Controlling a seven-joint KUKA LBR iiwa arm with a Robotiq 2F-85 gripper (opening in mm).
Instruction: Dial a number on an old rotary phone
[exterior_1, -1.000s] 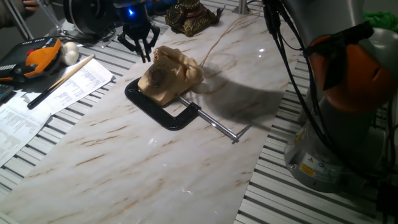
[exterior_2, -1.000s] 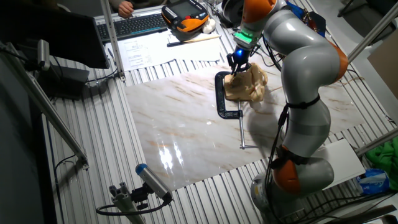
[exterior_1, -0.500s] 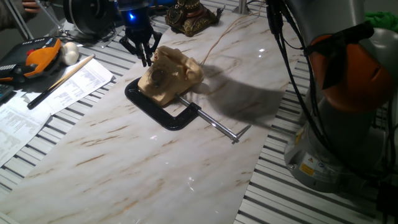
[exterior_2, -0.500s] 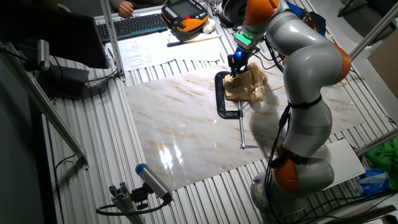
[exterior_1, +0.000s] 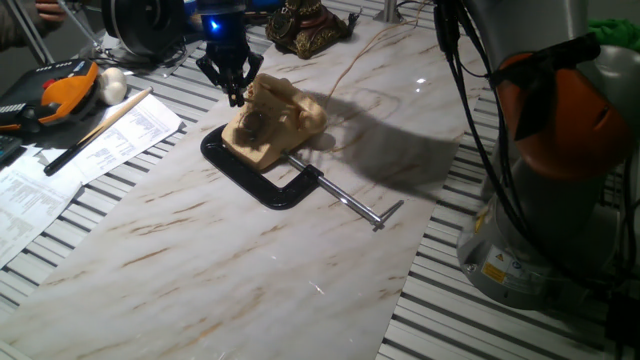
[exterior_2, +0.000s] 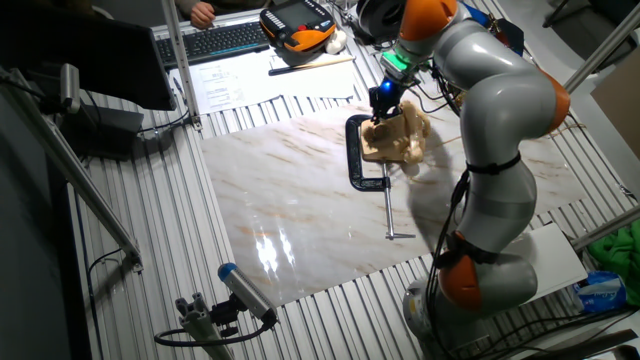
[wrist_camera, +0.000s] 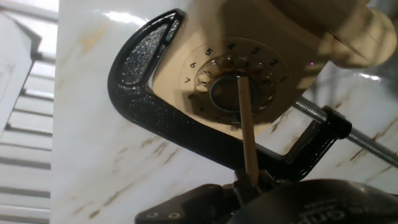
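Observation:
The old rotary phone (exterior_1: 278, 118), cream-beige, sits on the marble board, held in a black C-clamp (exterior_1: 258, 182). It also shows in the other fixed view (exterior_2: 402, 136). In the hand view its round dial (wrist_camera: 239, 71) with printed digits faces me. My gripper (exterior_1: 235, 92) hangs just left of the phone's top, also seen from the other side (exterior_2: 383, 107). It is shut on a thin wooden stick (wrist_camera: 246, 134) that runs from the fingers (wrist_camera: 249, 184) up to the dial's middle. Whether the tip touches the dial is unclear.
The clamp's steel screw rod (exterior_1: 350, 204) juts toward the board's right edge. Papers (exterior_1: 70, 160), a long wooden rod (exterior_1: 100, 130) and an orange pendant (exterior_1: 62, 88) lie at the left. A dark ornate object (exterior_1: 305, 25) stands behind. The arm's base (exterior_1: 545, 160) fills the right.
The gripper has shifted a little down, closer to the phone's top. Phone and clamp have not moved.

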